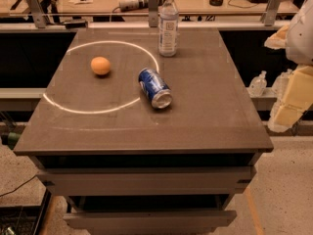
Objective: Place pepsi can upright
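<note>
Small blue aluminium pepsi can [154,87] lies sideways, diagonally, on the grey table [205,111], well left of the cream claw [288,104]; claw is open.

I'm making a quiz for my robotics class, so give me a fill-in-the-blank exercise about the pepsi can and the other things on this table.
1. The pepsi can lies on its ____.
2. The clear plastic bottle behind it stands ____.
3. The round fruit left of the can is coloured ____.
4. The gripper hangs beyond the ____ edge of the table as the camera sees it.
Missing words: side; upright; orange; right.
</note>
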Motion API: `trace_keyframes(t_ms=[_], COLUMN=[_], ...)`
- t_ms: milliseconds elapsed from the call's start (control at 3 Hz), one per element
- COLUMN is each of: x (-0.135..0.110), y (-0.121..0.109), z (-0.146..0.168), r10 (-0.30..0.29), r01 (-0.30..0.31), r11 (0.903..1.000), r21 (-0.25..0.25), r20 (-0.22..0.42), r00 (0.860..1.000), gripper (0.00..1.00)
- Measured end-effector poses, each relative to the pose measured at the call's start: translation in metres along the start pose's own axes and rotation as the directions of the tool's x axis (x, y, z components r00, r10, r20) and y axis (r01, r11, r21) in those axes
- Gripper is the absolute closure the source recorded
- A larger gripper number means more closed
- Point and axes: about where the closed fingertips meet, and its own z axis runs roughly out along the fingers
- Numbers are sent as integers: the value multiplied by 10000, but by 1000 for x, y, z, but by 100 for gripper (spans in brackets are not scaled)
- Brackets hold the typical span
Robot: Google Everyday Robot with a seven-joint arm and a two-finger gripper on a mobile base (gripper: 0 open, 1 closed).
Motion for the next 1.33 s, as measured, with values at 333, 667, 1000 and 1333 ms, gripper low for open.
trace_keyframes(t_ms=[333, 667, 1000, 1333], x=[0, -6, -21, -42], y=[0, -10, -36, -58], z=[0, -2, 2, 10], r10=[1, 927, 2486, 3819], r01=[-1, -939, -2540, -3879], r11=[10000, 9949, 9647, 9199], r21=[2, 358, 698, 583], r20=[1, 333, 781, 928], r00=[10000, 9951, 9655, 9195], gripper=[0, 0, 0, 0])
